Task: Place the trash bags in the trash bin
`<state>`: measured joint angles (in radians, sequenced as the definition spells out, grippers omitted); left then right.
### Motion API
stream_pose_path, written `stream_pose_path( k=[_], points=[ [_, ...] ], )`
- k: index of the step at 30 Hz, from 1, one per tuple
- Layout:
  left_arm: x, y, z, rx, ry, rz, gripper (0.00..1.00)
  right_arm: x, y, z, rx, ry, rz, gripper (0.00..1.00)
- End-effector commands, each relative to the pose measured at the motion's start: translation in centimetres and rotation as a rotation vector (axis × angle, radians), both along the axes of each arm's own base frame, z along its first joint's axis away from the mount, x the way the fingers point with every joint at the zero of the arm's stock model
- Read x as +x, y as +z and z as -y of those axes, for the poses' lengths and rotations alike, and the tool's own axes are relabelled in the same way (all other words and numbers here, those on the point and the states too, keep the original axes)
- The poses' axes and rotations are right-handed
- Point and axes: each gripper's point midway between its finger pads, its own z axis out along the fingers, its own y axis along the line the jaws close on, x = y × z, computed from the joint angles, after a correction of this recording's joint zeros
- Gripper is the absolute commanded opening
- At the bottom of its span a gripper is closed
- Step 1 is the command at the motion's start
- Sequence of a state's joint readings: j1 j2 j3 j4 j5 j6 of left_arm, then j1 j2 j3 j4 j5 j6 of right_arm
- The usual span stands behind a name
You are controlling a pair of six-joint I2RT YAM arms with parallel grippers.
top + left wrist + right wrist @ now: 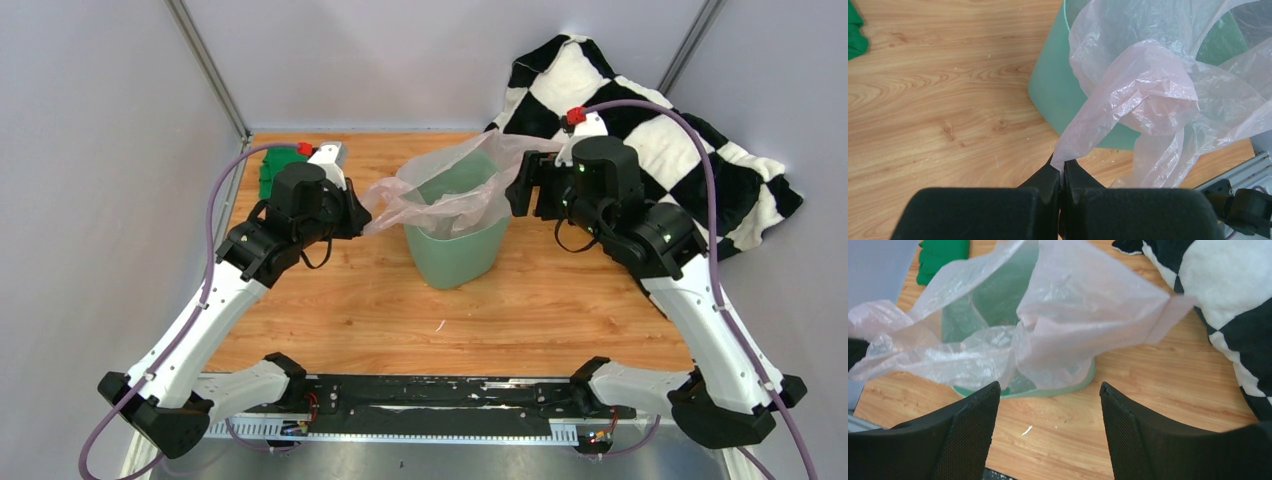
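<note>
Bright, even light (soft shadows), mostly sharp.

A translucent pale-pink crinkly plastic bag (448, 198) shows pale against a mint-green plastic bin (455, 258). Behind the black right claw (513, 192), a plush cushion (650, 120) checkered black and white; behind the black left claw (360, 222), a dark green folded cloth (270, 175). Beneath both, a honey-brown wood-grain tabletop (400, 320).

— What encloses the space?
— Plain pale grey panel walls (90, 120) on the left, back and right, meeting at slim grey metal corner posts (207, 65).
— And below?
— A light wood-grain laminate tabletop (560, 310), evenly lit, with a silver metal rail (400, 435) along its near edge. A black-and-white checkered plush cushion (640, 110) slumps in the far right corner.
</note>
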<state>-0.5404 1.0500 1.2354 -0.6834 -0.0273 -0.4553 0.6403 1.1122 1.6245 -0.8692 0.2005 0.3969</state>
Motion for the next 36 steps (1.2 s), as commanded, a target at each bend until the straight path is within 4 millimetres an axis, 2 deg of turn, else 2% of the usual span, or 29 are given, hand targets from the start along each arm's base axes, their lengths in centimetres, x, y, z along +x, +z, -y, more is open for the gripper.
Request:
stream_pose_path(
  k=[1, 6, 8, 9, 10, 12, 13, 14, 17, 23, 26, 32, 36],
  points=[
    [-0.3, -0.4, 0.2, 0.015, -0.029, -0.006, 0.0, 2.8, 1.7, -0.6, 0.012, -0.071, 0.071, 0.75],
    [-0.4, -0.8, -0.1, 0.025, -0.019, -0.008, 0.0, 4.4, 1.3, -1.2, 0.002, -0.096, 0.067, 0.74],
    [-0.4, -0.9, -0.2, 0.027, -0.017, -0.01, 0.0, 4.6, 0.6, -0.8, -0.024, -0.115, 0.062, 0.69],
    [-0.4, -1.0, -0.3, 0.03, -0.014, -0.01, 0.0, 4.6, 0.2, -0.5, -0.04, -0.126, 0.054, 0.63],
    [-0.4, -1.0, -0.3, 0.032, -0.011, -0.008, 0.0, 4.5, -0.3, -0.2, -0.055, -0.137, 0.044, 0.54],
    [-0.4, -1.2, -0.6, 0.041, 0.0, -0.006, 0.0, 3.6, -0.9, 0.7, -0.073, -0.142, 0.03, 0.25],
    [-0.4, -1.3, -0.8, 0.048, 0.005, -0.005, 0.0, 3.1, -1.4, 1.0, -0.087, -0.135, 0.019, 0.16],
    [-0.4, -1.3, -0.9, 0.052, 0.009, -0.004, 0.0, 2.5, -2.0, 1.3, -0.102, -0.124, 0.005, 0.1],
    [-0.4, -1.9, -1.2, 0.074, 0.011, -0.016, 0.0, 0.7, -4.6, 1.9, -0.17, -0.073, -0.079, 0.0],
    [-0.6, -4.3, -2.3, 0.124, 0.044, -0.075, 0.0, -2.2, -11.1, 3.4, -0.276, -0.03, -0.233, 0.0],
    [-0.6, -5.4, -2.8, 0.128, 0.06, -0.105, 0.0, -2.8, -13.4, 3.8, -0.3, -0.033, -0.287, 0.0],
    [0.1, -7.5, -2.7, 0.167, 0.071, -0.158, 0.0, -1.2, -15.4, 4.9, -0.348, -0.116, -0.303, 0.0],
    [1.1, -7.8, -2.5, 0.17, 0.096, -0.154, 0.0, 0.1, -16.1, 6.0, -0.347, -0.188, -0.303, 0.0]
  ],
)
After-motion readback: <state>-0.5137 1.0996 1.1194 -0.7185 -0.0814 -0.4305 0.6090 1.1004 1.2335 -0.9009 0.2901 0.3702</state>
